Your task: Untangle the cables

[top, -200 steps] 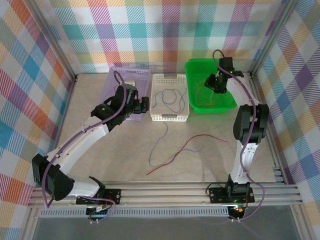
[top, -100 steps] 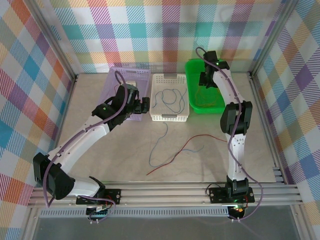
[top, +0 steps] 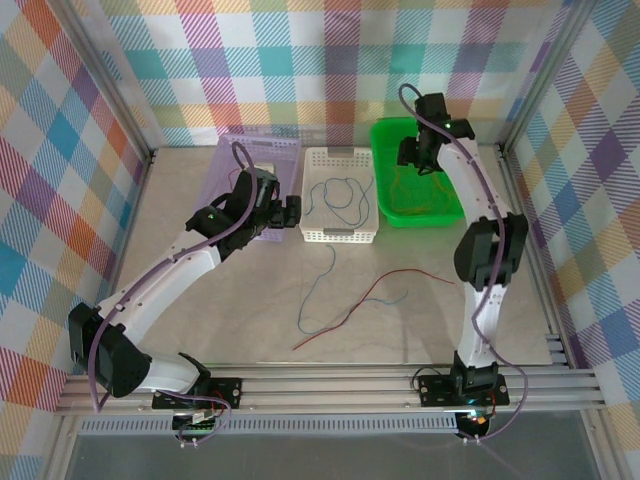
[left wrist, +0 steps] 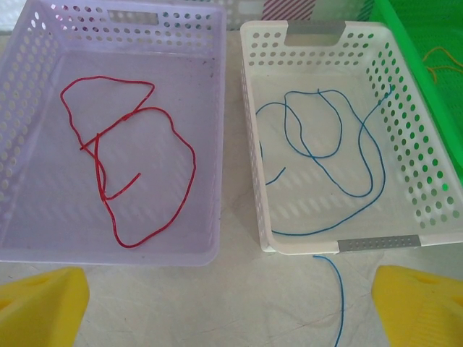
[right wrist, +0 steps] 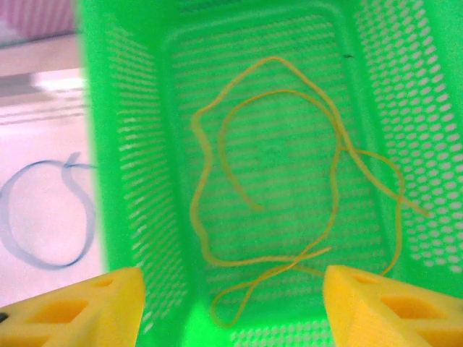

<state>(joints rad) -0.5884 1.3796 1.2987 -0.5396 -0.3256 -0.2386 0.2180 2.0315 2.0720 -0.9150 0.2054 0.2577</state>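
A red cable lies looped in the purple basket, and a blue cable in the white basket. A yellow-orange cable is coiled on the floor of the green basket. On the table a loose red cable crosses a loose blue one. My left gripper hovers open over the near ends of the purple and white baskets, holding nothing. Above the green basket, my right gripper is open, with the yellow-orange cable lying free below it.
The three baskets stand side by side at the back of the table: purple, white, green. Checkered walls enclose the table on three sides. The end of the loose blue cable reaches the white basket's front rim.
My right gripper has opened wider and risen over the green basket, and the right arm's elbow has swung. The left arm has stayed still.
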